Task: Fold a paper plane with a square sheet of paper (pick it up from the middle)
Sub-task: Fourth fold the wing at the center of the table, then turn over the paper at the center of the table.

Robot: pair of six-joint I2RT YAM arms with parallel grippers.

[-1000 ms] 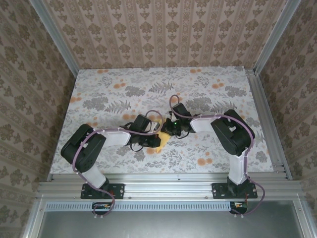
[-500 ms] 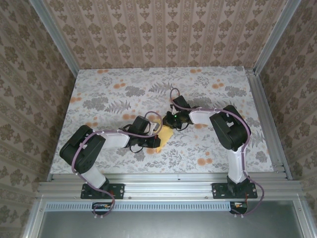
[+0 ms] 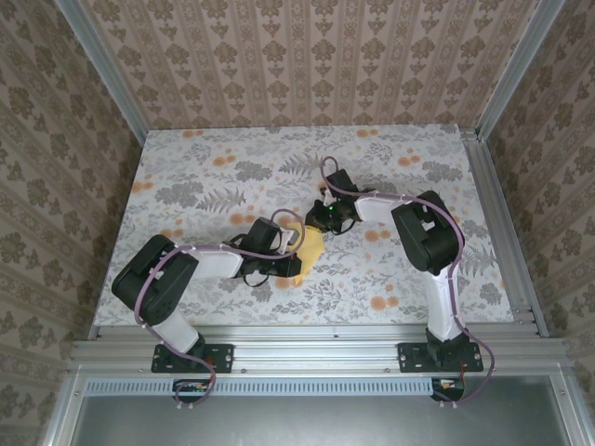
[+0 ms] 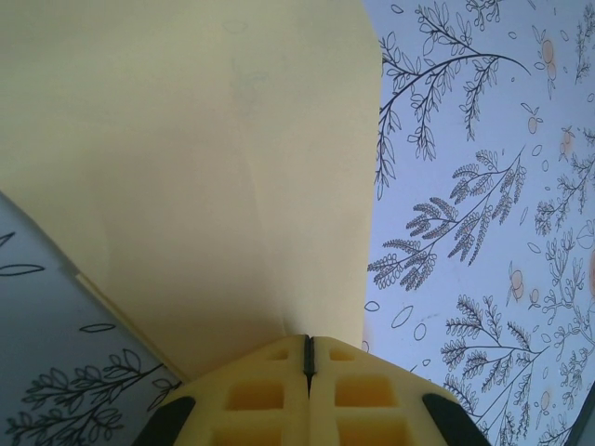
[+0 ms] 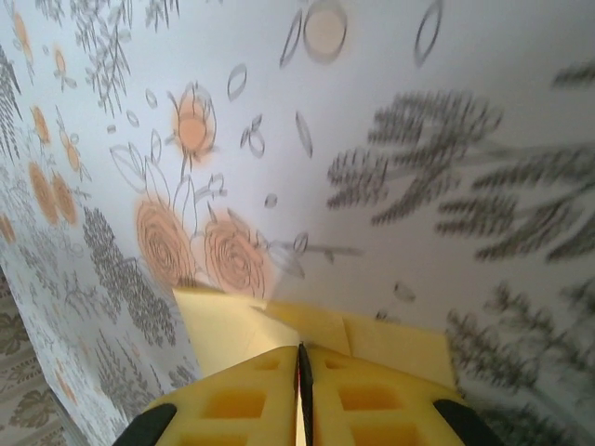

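Observation:
The mustard-yellow sheet of paper [image 3: 310,248] lies partly folded near the table's middle, between my two grippers. In the left wrist view it [image 4: 204,167] spreads wide over the upper left, with a soft crease running into my left gripper [image 4: 309,340], which is shut on its near edge. In the right wrist view, overlapping folded layers of the paper [image 5: 228,321] lie under my right gripper [image 5: 300,349], which is slightly open. From above, the left gripper [image 3: 296,263] is at the paper's near-left end and the right gripper [image 3: 322,226] at its far end.
The flower-print table [image 3: 204,167] stretches away on all sides of the paper. Metal rails [image 3: 497,214] edge it on the right and in front, and patterned walls close it in. Orange flower prints [image 5: 186,242] lie just beyond the paper.
My right gripper has moved toward the back of the table, still slightly open. More of the yellow paper now shows between the two grippers. The left arm has barely moved.

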